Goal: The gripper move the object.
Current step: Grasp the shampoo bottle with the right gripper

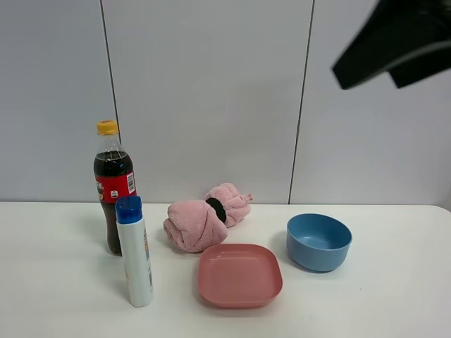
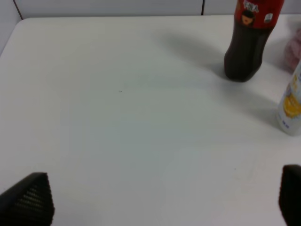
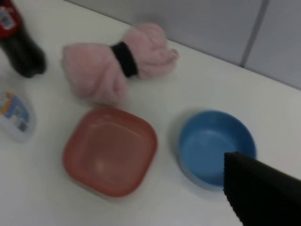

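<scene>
The object, a tall slim white bottle with a blue cap [image 1: 134, 253], stands upright on the table at the front left, just in front of the dark cola bottle [image 1: 113, 186]. Its lower part shows in the left wrist view [image 2: 291, 103] and in the right wrist view [image 3: 16, 117]. My left gripper [image 2: 160, 207] is open and empty, high over bare table, well apart from the bottle. My right gripper [image 1: 373, 70] hangs high at the upper right with its two black fingers apart. Only one finger [image 3: 263, 193] shows in the right wrist view, over the blue bowl's edge.
A rolled pink towel [image 1: 204, 215] lies mid-table. A pink square plate [image 1: 239, 274] sits in front of it and a blue bowl [image 1: 318, 241] to its right. The cola bottle also shows in the left wrist view [image 2: 247, 42]. A grey panel wall stands behind the table.
</scene>
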You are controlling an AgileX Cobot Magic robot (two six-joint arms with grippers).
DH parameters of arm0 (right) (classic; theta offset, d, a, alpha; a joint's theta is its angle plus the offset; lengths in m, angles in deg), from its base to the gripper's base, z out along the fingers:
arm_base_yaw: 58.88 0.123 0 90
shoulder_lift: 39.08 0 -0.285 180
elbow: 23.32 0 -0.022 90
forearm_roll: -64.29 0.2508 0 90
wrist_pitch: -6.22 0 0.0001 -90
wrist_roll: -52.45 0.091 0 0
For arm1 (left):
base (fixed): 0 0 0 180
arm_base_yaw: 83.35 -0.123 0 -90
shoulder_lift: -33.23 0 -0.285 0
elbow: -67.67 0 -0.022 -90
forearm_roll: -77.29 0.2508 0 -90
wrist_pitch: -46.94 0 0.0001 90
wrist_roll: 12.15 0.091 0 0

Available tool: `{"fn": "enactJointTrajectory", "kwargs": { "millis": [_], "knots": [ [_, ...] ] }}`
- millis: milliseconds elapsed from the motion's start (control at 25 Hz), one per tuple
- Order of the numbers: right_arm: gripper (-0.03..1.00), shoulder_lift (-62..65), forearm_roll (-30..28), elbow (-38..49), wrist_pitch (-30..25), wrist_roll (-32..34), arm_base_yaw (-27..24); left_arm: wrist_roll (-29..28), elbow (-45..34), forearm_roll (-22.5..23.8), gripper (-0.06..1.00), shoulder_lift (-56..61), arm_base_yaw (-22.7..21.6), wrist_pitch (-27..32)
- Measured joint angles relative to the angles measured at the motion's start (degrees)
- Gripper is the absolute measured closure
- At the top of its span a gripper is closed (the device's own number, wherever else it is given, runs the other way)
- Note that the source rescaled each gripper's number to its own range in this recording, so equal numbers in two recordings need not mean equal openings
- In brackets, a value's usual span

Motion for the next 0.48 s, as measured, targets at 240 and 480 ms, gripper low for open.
{"fn": "enactJointTrajectory", "kwargs": {
  "millis": [240,480],
  "knots": [
    [-0.03,-18.46,-5.45,-16.92,-1.19,9.05,12.83,0.0,0.0,0.0,-0.06,0.0,0.0,0.0],
    [-0.03,-34.35,-8.2,-32.24,-6.87,18.33,19.59,0.0,0.0,0.0,-0.06,0.0,0.0,0.0]
  ]
}}
